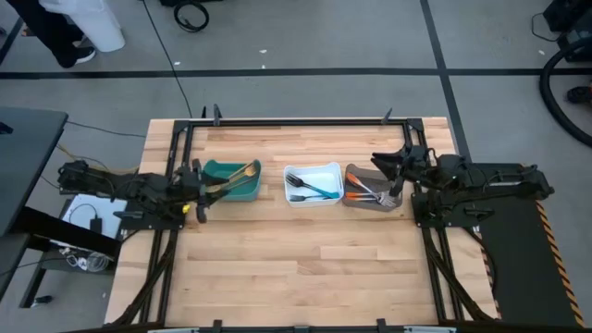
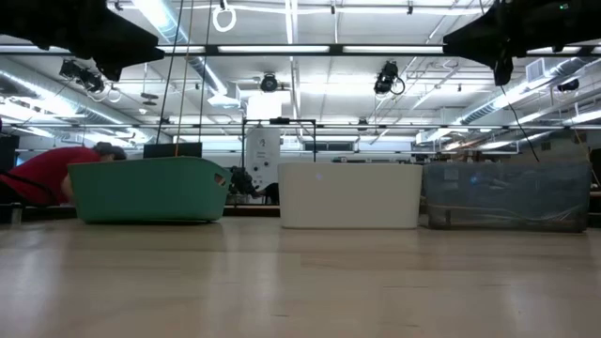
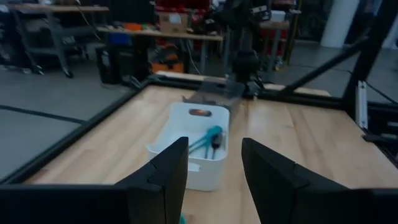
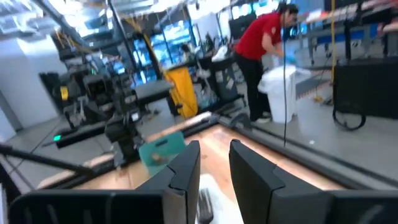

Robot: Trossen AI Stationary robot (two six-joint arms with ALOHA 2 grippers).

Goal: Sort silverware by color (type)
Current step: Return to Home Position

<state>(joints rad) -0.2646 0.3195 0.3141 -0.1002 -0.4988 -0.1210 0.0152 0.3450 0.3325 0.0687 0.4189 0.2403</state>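
The tan wooden-handled utensils (image 1: pixel 239 176) lie slanted in the teal rectangular bin (image 1: pixel 215 168) at the left end of the row. The blue-handled forks with dark heads (image 1: pixel 313 191) lie together, angled, in the white middle bin (image 1: pixel 314 167). The orange-handled forks (image 1: pixel 363 192) rest in the dark grey bin (image 1: pixel 356 170) on the right.

Industrial workshop-lab: strip ceiling lights (image 2: pixel 376 49), cluttered workbenches (image 3: pixel 163 32), taped concrete floor (image 1: pixel 305 37).

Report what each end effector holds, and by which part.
Nothing is held: the left end effector and the right end effector are both open and empty.
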